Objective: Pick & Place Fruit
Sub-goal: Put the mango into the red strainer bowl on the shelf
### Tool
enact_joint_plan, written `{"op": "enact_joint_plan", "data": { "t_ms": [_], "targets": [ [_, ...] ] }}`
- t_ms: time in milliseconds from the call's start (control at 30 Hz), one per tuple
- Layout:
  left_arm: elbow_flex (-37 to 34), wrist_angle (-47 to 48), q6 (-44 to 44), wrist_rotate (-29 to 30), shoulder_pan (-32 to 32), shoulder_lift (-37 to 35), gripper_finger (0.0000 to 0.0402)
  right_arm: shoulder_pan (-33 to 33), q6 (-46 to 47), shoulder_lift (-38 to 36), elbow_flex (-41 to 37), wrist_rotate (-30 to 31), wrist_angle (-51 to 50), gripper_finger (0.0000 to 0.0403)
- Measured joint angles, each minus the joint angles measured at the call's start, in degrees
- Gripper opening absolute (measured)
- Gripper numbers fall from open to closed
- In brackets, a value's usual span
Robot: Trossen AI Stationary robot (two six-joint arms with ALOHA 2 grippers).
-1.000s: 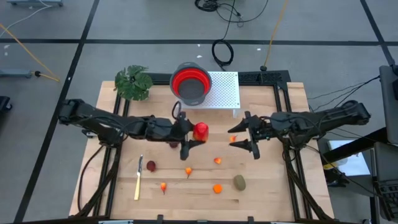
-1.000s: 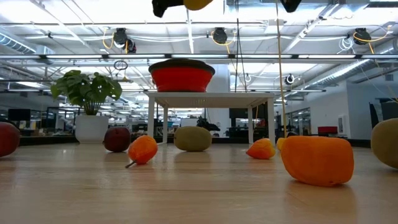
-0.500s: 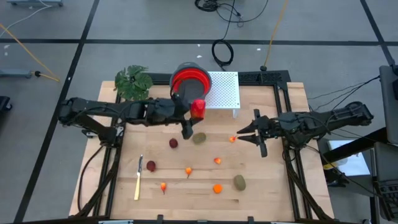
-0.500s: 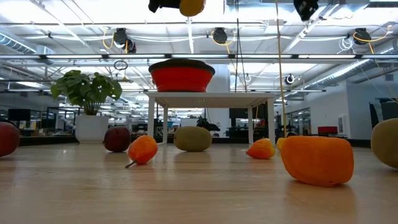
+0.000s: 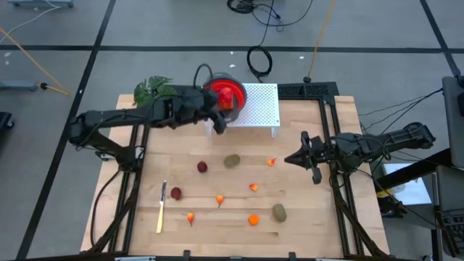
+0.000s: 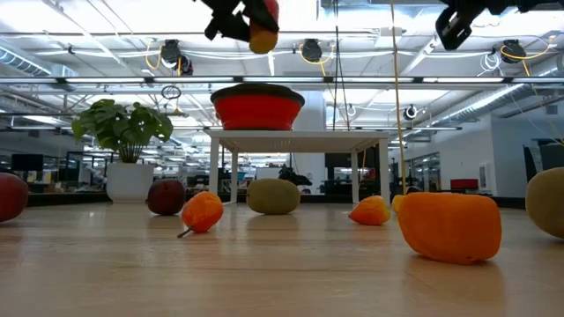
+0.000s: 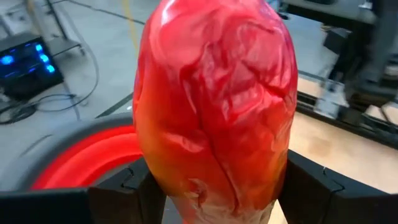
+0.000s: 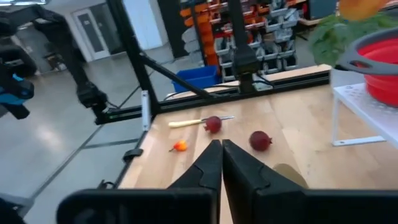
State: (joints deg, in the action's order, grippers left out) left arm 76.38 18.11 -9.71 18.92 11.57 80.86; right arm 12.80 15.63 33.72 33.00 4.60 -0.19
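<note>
The left gripper (image 5: 220,114) holds the elongated red-orange fruit (image 7: 214,106) at the far side of the tabletop (image 5: 319,217), over the red bowl (image 5: 238,93) on the white stand (image 5: 262,109), jaws clamped on its flanks. The fruit looks light, glossy and a little slippery, with a creased skin; a grip across its waist seems safest. A second ago it hung above the middle of the tabletop; since then it has travelled far and up to the bowl. The right gripper (image 5: 291,158) was spread wide near a tiny orange piece (image 5: 271,162) then; now its jaws are pressed together, empty, drawn back right. Other fruit remains scattered on the tabletop.
</note>
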Motion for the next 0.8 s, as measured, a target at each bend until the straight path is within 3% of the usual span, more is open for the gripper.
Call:
{"op": "enact_joint_plan", "data": {
  "t_ms": [467, 800],
  "targets": [
    [0.0, -1.9, 0.5, -11.2, 15.4, 0.7, 0.0237, -0.1, -4.4, -0.6, -0.6, 6.2, 2.1, 0.0001],
    [0.0, -2.1, -1.0, -14.1, 17.2, 5.1, 0.0237, -0.1, -4.4, -0.6, -0.6, 6.3, 2.1, 0.0001]
  ]
}}
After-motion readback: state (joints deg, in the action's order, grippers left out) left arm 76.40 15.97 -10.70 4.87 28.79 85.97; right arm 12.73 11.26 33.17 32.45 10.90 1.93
